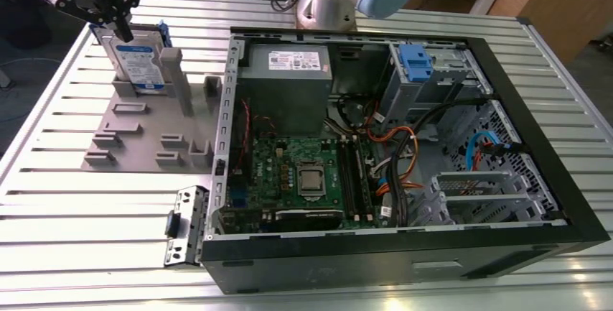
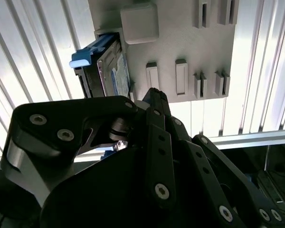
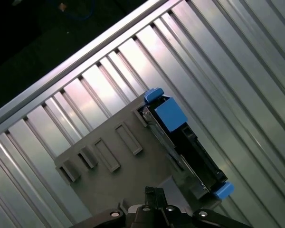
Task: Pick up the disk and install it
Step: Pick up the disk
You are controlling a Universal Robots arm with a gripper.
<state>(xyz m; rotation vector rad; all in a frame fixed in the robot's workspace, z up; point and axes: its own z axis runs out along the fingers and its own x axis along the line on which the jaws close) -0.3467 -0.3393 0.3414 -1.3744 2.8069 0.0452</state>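
While upright, blue-framed silver disk (image 1: pixel 142 67)

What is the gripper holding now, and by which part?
Nothing. The gripper is at the top edge of the disk, which stands upright in the grey holder.

- Apart from "DELL" on the green motherboard, no text, brand or number in the scene can be read.
- The disk (image 1: pixel 134 63), upright at the far end of the surface on the exterior view's left, carries a white and blue label. Its print is too small to make out.
- The grey metal box (image 1: pixel 284 92) inside the computer case (image 1: pixel 536 182) bears a white sticker (image 1: pixel 298 59), likewise illegible.
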